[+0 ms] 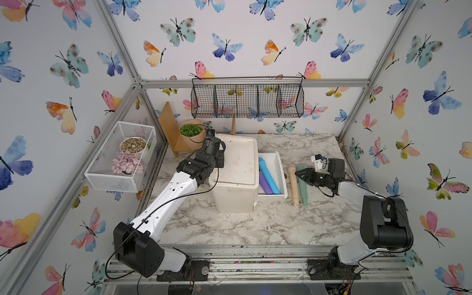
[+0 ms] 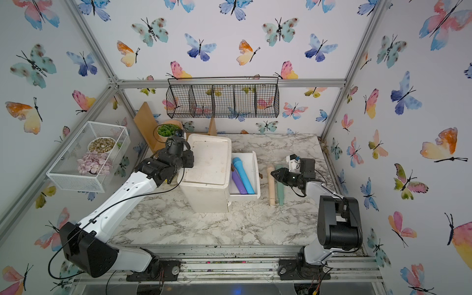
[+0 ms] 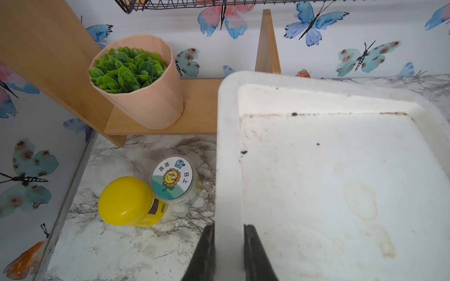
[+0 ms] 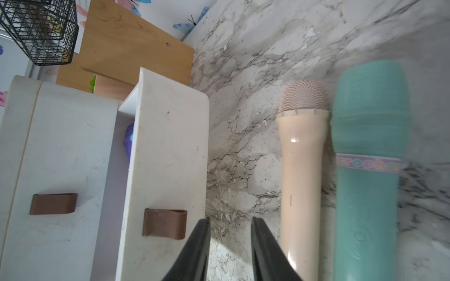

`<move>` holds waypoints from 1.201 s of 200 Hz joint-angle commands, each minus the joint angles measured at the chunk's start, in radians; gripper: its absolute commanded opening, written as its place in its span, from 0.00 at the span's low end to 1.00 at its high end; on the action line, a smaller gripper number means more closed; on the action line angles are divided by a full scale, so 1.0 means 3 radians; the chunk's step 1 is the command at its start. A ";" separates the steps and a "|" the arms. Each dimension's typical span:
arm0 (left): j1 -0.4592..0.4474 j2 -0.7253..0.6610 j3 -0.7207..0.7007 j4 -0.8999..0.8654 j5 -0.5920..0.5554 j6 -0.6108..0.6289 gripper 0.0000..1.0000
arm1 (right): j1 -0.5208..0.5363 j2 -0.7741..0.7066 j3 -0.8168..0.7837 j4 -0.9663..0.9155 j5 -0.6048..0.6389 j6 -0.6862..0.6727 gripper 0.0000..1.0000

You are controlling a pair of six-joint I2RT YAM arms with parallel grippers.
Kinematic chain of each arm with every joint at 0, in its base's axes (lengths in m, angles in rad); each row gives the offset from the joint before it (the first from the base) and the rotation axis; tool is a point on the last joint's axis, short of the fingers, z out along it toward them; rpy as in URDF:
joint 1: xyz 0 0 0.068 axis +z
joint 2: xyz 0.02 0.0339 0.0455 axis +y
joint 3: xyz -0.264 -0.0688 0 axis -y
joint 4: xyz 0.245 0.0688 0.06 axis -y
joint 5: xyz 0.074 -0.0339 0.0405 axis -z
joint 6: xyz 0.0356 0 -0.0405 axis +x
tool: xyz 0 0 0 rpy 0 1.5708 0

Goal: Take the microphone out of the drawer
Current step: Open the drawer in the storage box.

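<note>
A white drawer unit [image 1: 237, 163] stands at the middle of the table with a lower drawer [image 1: 282, 176] pulled out to the right. Inside lie a blue microphone [image 1: 268, 176] and a purple microphone [image 1: 264, 186]. On the table right of the drawer, a beige microphone [image 1: 293, 184] and a teal microphone [image 1: 303, 190] lie side by side. My right gripper [image 4: 230, 220] is open and empty, hovering over bare marble between the drawer front [image 4: 168, 150] and the beige microphone [image 4: 302, 170]. My left gripper [image 3: 229, 226] is shut on the left rim of the unit's top [image 3: 229, 146].
A potted green plant [image 3: 136, 80] sits on a wooden shelf [image 3: 194, 114] behind the unit. A yellow container [image 3: 124, 202] and a small labelled jar [image 3: 173, 180] stand left of it. A black wire basket [image 1: 247, 98] hangs on the back wall. A white mesh basket [image 1: 120, 158] hangs on the left wall.
</note>
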 commanded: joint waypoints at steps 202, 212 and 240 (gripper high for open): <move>0.0019 0.0043 -0.0075 -0.0111 -0.0142 0.0081 0.00 | 0.1610 -0.0045 0.1839 -0.2122 0.1513 -0.1123 0.45; 0.0019 0.0049 -0.0070 -0.0116 -0.0140 0.0077 0.00 | 0.1686 0.0039 0.1885 -0.2181 0.1576 -0.1144 0.46; 0.0017 0.0055 -0.0063 -0.0116 -0.0129 0.0073 0.00 | 0.1815 0.0220 0.1956 -0.2271 0.1662 -0.1167 0.46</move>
